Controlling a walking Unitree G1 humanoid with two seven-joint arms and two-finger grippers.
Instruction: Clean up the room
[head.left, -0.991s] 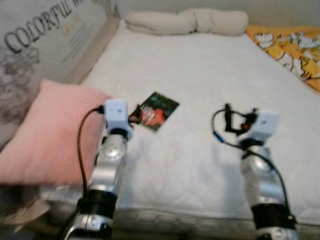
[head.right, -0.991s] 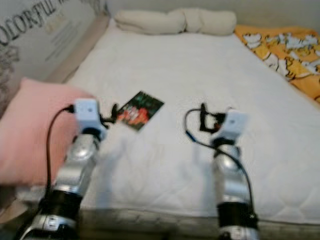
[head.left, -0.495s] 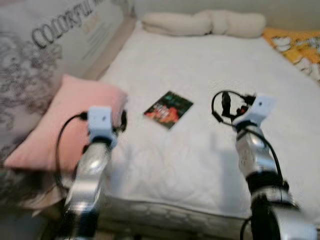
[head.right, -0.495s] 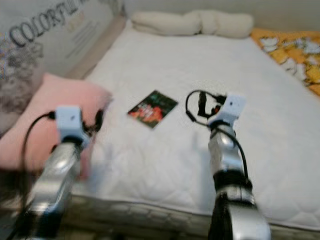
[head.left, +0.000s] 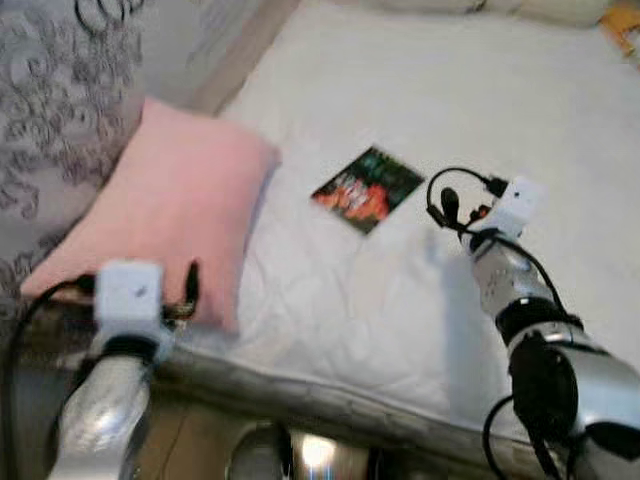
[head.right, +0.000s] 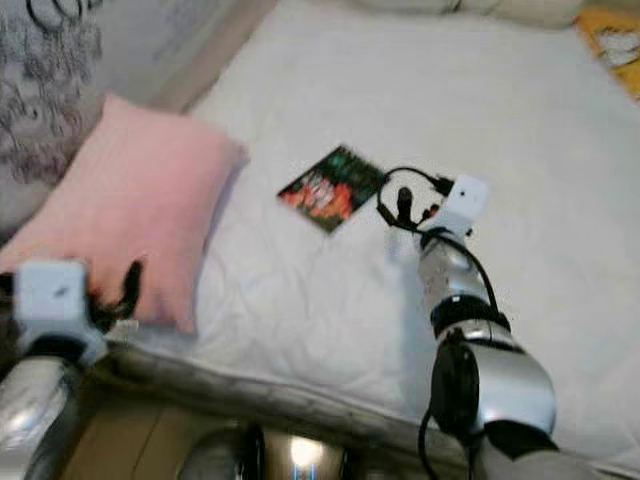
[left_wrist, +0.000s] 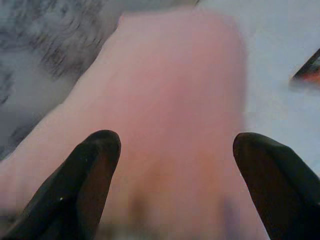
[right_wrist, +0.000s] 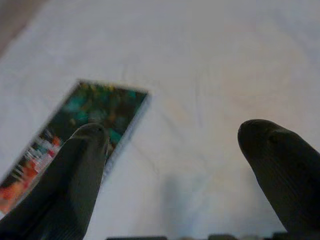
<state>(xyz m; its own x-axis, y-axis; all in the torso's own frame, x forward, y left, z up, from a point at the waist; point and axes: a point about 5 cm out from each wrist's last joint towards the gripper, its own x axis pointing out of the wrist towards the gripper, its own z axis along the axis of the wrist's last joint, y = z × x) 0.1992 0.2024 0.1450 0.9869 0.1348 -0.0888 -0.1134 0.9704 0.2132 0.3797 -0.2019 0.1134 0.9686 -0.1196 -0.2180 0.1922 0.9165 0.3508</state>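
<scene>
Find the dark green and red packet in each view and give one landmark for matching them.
Left eye: packet, centre, on the mattress.
Right eye: same, centre.
Left wrist: a sliver at the edge.
Right wrist: behind one finger.
Landmark: pink pillow.

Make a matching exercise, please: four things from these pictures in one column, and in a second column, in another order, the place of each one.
Column 1
1. pink pillow
2. dark card
3. left gripper
4. right gripper

Column 2
A. flat on the white mattress, about mid-width
B. at the pillow's near end, fingers open
C. beside the card, over the mattress, fingers open
D. at the mattress's left edge, next to the grey patterned fabric

Pairs: 1-D, 2-A, 3-B, 4-C
</scene>
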